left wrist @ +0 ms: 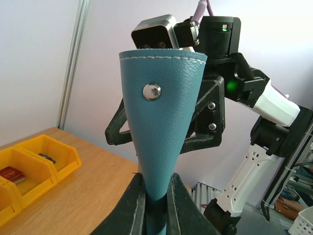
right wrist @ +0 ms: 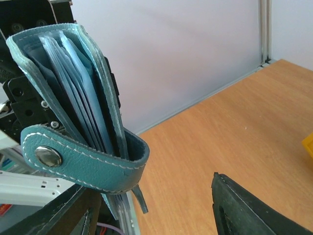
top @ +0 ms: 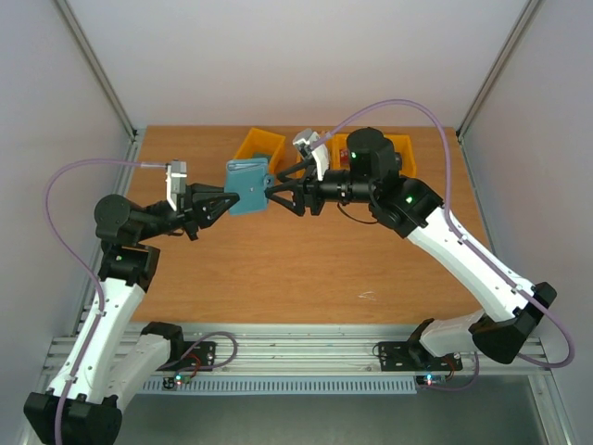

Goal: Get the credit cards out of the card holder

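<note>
Left fingers (left wrist: 131,208) pinch the card holder (left wrist: 164,127) above the wooden table (top: 306,269); right fingers (right wrist: 244,210) stand wide beside it. Left wrist view: pebbled teal cover, white stitching. Right wrist view alone: layered pale pockets (right wrist: 73,88), curved snap strap (right wrist: 88,164).

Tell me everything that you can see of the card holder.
The card holder is teal-blue, leather-like, with white stitching and a metal snap stud. Its closure tab loops around lighter blue inner pockets, slightly fanned. It is in the air above the table, its narrow end clamped by the left hand; the open right hand flanks the other edge.
</note>
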`<act>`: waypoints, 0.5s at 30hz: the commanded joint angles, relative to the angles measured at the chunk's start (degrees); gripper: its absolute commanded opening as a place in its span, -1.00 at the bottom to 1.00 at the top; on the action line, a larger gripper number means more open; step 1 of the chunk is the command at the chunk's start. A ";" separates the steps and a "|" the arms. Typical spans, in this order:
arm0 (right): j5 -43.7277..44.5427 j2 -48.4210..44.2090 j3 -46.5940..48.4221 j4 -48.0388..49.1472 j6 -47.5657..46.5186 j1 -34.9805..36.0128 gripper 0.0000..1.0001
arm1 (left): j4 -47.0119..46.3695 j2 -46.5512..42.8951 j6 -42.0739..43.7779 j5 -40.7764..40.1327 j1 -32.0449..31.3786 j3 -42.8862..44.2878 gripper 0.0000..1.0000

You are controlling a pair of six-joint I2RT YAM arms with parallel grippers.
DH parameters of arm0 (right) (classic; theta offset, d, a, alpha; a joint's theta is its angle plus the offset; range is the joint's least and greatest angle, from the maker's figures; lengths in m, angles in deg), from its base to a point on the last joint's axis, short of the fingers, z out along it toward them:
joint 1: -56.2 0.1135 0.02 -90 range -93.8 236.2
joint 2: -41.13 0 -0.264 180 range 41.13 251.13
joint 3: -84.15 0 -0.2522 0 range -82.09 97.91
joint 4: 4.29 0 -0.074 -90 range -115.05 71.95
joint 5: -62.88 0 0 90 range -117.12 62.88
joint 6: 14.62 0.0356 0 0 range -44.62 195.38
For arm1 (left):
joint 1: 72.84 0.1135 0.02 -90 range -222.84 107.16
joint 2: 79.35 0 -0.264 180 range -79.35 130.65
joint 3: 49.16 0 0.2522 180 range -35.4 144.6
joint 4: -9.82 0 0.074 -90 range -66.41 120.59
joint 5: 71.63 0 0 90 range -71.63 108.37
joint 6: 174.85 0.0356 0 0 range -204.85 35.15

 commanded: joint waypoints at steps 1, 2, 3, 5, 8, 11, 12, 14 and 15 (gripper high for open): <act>-2.09 2.67 4.78 -1.35 -1.01 -0.60 0.23 | -4.36 -1.30 0.15 3.63 -0.67 0.35 -1.00; -2.23 3.12 5.53 -2.60 -1.84 -0.57 0.23 | -4.52 -1.22 -0.01 3.77 -0.67 0.45 -0.99; -2.27 3.20 5.94 -3.74 -2.86 -0.70 0.23 | -4.54 -1.22 0.03 3.88 -0.67 0.50 -0.99; -2.85 2.90 6.60 -5.43 -4.39 -0.98 0.24 | -4.62 -1.18 0.18 4.12 -0.59 0.81 -1.00; -2.94 3.41 10.13 -11.39 -7.01 -1.15 0.23 | -4.74 -0.95 0.47 4.25 -0.54 0.98 -0.99; -0.89 3.03 12.25 -15.39 -9.69 -1.54 0.23 | -4.59 -0.95 0.34 4.20 -0.58 1.06 -0.99; 0.49 2.77 12.29 -15.72 -9.72 -1.70 0.23 | -4.44 -0.93 0.36 4.11 -0.58 1.13 -0.99; 1.63 3.07 13.07 -16.55 -9.24 -1.72 0.18 | -4.56 -0.56 0.43 4.32 -0.58 1.52 -0.99; 0.66 3.58 13.70 -16.95 -8.73 -1.73 0.16 | -4.52 -0.33 0.58 4.49 -0.58 1.76 -0.99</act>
